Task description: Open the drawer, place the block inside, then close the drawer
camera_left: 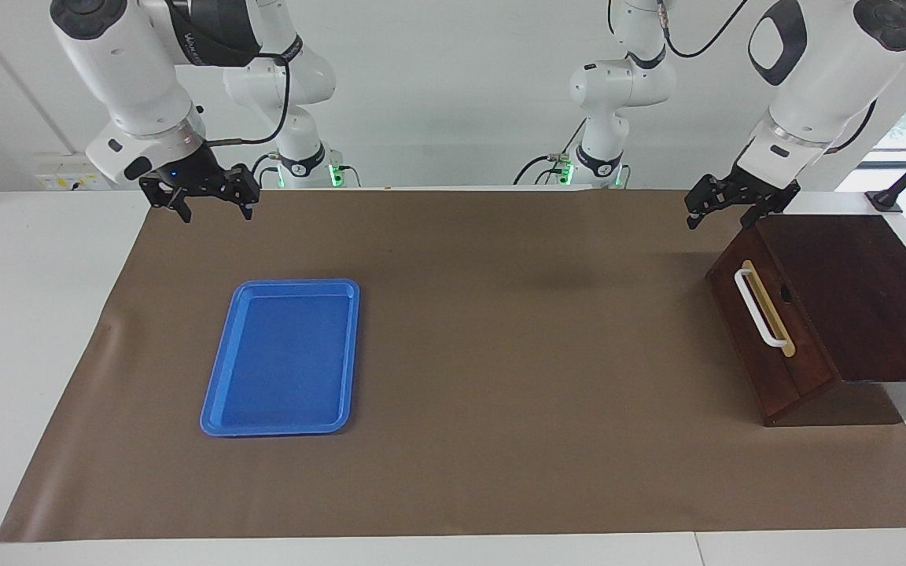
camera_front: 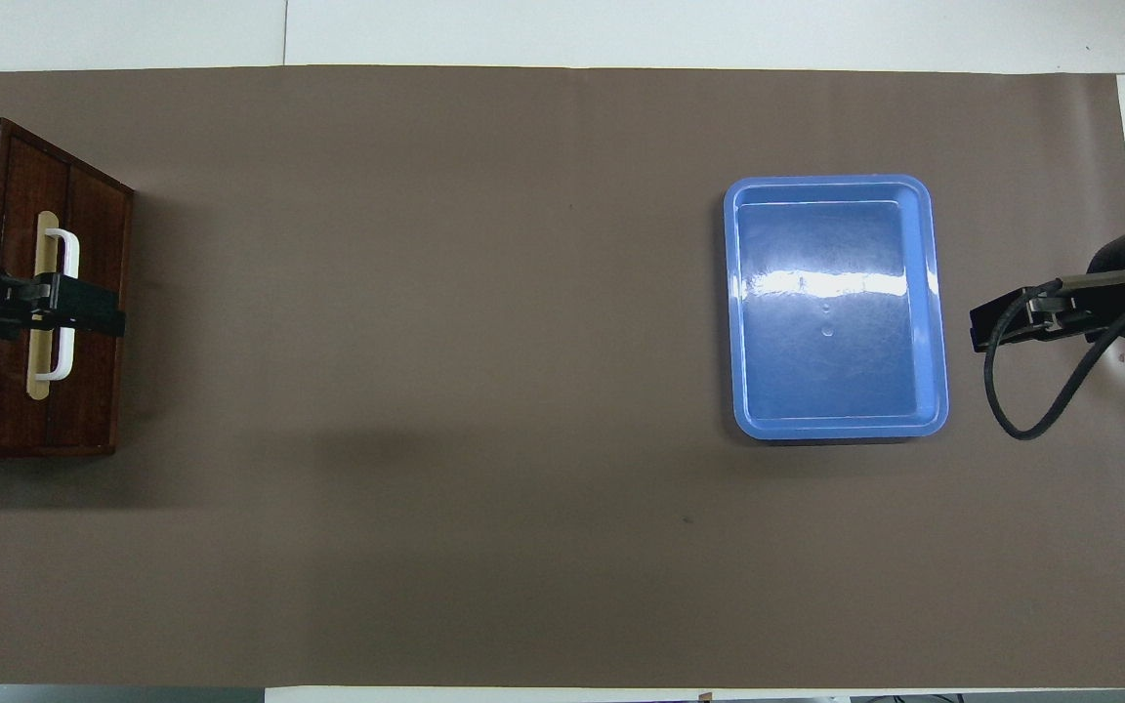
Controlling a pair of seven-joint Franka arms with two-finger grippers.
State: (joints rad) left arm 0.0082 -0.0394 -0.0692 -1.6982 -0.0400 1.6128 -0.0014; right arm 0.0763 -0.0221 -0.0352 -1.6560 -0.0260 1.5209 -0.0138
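Facing view shows the white worktop (camera_left: 36, 330) covered almost wholly by a brown mat (camera_left: 500, 377). At the left arm's end of the worktop stands the dark reddish-brown drawer (camera_left: 795, 346), pushed shut in its cabinet, its front turned toward the middle of the mat, with a white bar handle (camera_left: 760, 307) on a tan strip. Toward the right arm's end lies a flat blue tray (camera_left: 284, 358) with nothing in it, well apart from the drawer. No yellow block shows in either view.

Next in size, the left claw (camera_left: 724, 211) hangs in the air just over the cabinet's top corner nearest the robots, its fingers spread apart and holding nothing; from overhead it covers the handle (camera_front: 62, 304). The right claw (camera_left: 215, 207) hangs over the mat's edge nearest the robots, above and clear of the tray (camera_front: 836, 308), its fingers also spread apart, gripping nothing.
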